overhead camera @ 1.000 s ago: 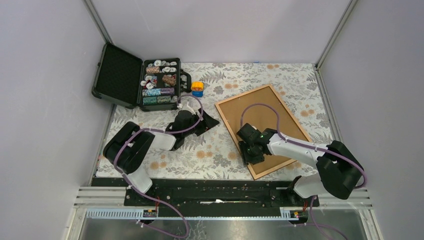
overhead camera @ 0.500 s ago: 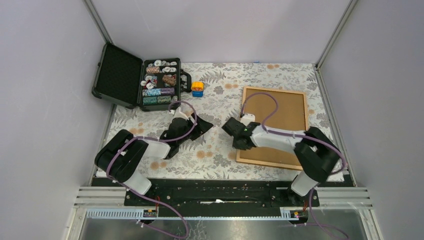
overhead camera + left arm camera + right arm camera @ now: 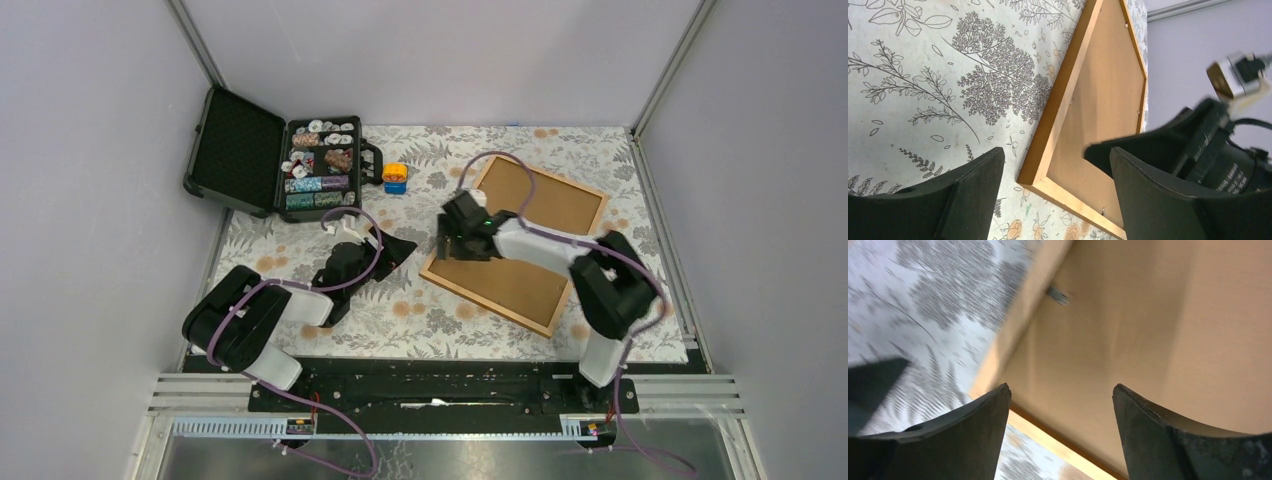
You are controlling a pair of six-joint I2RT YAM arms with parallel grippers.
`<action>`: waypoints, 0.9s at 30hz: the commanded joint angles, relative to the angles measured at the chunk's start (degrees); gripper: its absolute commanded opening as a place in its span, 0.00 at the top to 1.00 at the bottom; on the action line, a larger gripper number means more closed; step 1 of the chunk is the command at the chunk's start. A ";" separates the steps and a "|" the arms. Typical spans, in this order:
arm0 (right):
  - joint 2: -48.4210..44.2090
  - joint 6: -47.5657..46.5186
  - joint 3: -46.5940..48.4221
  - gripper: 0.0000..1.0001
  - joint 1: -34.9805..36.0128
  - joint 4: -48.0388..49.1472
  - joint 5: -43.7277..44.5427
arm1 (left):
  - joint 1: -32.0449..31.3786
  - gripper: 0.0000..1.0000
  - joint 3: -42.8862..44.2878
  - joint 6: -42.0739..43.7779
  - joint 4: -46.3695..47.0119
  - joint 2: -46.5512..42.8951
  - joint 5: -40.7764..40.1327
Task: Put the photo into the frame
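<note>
The frame [image 3: 485,303] lies flat and skewed on the floral cloth at centre right, with its brown backing board [image 3: 545,195] facing up. The photo is out of view. My right gripper [image 3: 447,245] hovers open over the frame's left corner, and nothing is between its fingers. In the right wrist view the gripper [image 3: 1060,387] spans the backing board [image 3: 1128,315] next to the moulding [image 3: 1018,325]. My left gripper [image 3: 395,250] hovers low over the cloth left of the frame. It is open [image 3: 1055,152] and empty, and it faces the frame's near corner [image 3: 1063,100].
An open black case [image 3: 320,165] with sorted chips stands at the back left. A small yellow-and-blue block [image 3: 395,177] sits beside it. Grey walls close in the table on three sides. The right arm's forearm [image 3: 545,255] crosses over the frame.
The frame has swung round on the cloth and its left corner now points toward the left arm. My right gripper moved back along it to that corner. The left gripper drew back slightly.
</note>
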 commanded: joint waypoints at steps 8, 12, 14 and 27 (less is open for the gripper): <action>-31.72 -11.43 -19.60 0.11 -5.93 -14.77 9.17 | 0.52 0.15 1.76 1.46 8.82 2.60 6.89; -36.81 -3.59 -25.93 0.11 -17.64 -17.48 9.89 | 0.51 0.12 3.50 2.54 8.51 4.42 10.12; -38.25 -1.71 -28.13 0.14 -25.12 -18.37 6.91 | 0.51 0.12 3.98 3.02 7.74 4.32 10.68; -37.87 -2.12 -32.86 0.33 -41.42 -9.95 1.27 | 0.51 0.02 2.68 3.87 12.24 4.36 13.13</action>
